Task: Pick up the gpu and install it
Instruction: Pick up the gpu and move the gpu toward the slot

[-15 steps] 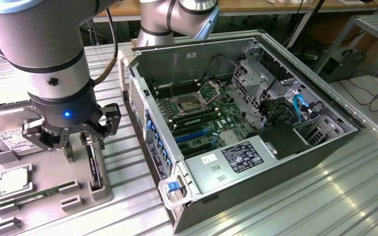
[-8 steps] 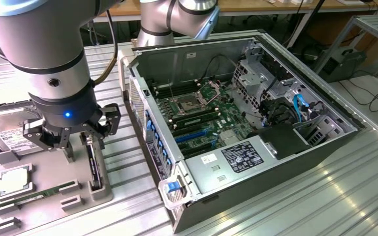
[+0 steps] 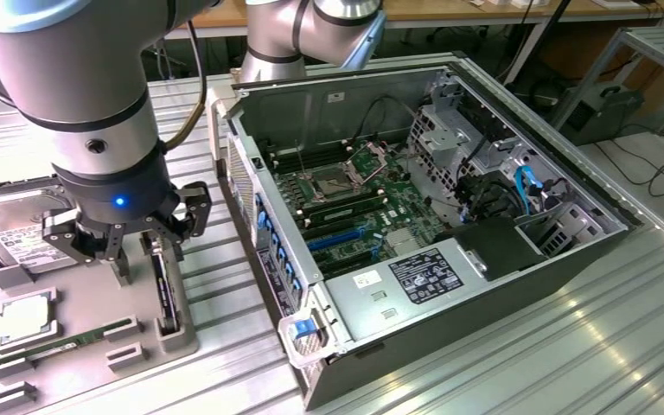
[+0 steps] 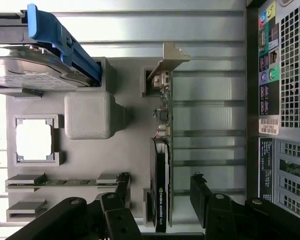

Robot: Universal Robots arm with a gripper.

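Observation:
The gpu (image 4: 161, 170) is a thin dark card standing on edge in a slot of the grey holder tray (image 4: 125, 150), with its silver bracket (image 4: 171, 56) at one end. My gripper (image 4: 161, 187) is open, one black finger (image 4: 123, 184) on each side of the card near the end away from the bracket, with a gap on both sides. In the exterior view the gpu (image 3: 169, 298) stands at the left, beside the computer case (image 3: 424, 216), and my gripper (image 3: 142, 264) hangs right over it.
The holder tray (image 3: 90, 372) also carries a hard drive (image 3: 15, 229) with a blue handle (image 4: 60, 40), a square processor (image 3: 27, 313) and a green memory stick (image 3: 67, 343). The open case shows its motherboard (image 3: 355, 207). Its rear panel (image 4: 282, 100) stands close to the card.

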